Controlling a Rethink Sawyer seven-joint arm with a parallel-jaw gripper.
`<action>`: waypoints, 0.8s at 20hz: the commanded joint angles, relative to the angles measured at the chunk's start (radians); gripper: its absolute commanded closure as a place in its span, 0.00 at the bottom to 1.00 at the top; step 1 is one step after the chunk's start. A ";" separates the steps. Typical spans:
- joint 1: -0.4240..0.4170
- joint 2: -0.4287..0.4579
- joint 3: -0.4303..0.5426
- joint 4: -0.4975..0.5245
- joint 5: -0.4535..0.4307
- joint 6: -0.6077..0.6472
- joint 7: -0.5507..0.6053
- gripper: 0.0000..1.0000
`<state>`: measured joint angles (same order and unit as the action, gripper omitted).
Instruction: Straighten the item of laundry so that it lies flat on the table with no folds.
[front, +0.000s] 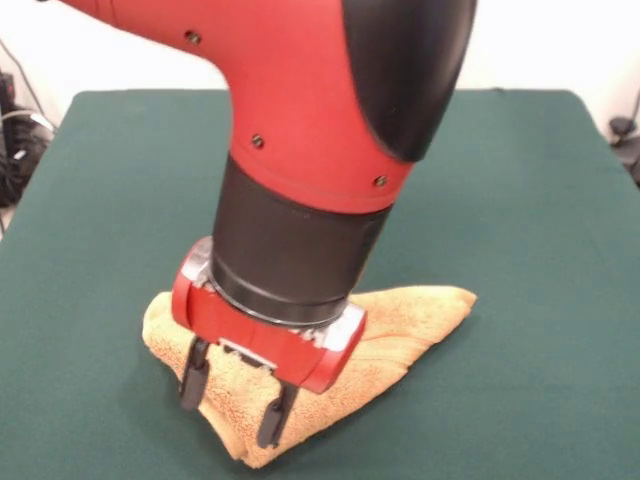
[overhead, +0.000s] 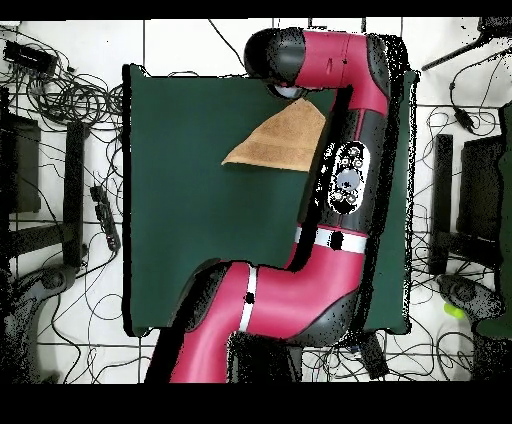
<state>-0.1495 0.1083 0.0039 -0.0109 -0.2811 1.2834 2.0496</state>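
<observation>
**Towel lies bunched under the spread gripper**

The towel (front: 400, 325) is orange-yellow terry cloth, fluffy, and not flat. In the front view it forms a rough wedge whose long axis runs from the lower left up to a blunt tip at the right. Layers overlap along its right half, where a folded edge shows as a ridge, and its near corner reaches almost to the picture's bottom edge.

It lies on the green table (front: 540, 200), toward the side farthest from the robot's base, with green cloth showing all round it.

The gripper (front: 238, 397) hangs over the towel's left part. Its two black fingers (front: 194, 375) point down and stand well apart, so the jaws are open. The fingertips are well above the pile; nothing is pinched between them.

The overhead view shows the towel (overhead: 282, 143) as a triangle, with a sharp tip pointing toward the table's left edge and the broad end tucked under the arm (overhead: 350, 120). There the arm's head covers the gripper wholly, so only the front view shows the fingers. The overhead view also shows the cables (overhead: 60, 90) on the floor round the table.
</observation>
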 joint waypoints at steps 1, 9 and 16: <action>0.067 -0.008 0.083 0.205 0.062 0.040 0.292 0.00; 0.064 -0.023 0.044 0.285 0.082 -0.059 0.263 0.00; 0.041 -0.132 0.030 0.436 0.130 -0.019 0.144 0.00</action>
<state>-0.1293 0.0343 0.0036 0.1171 -0.2020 1.2571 2.0542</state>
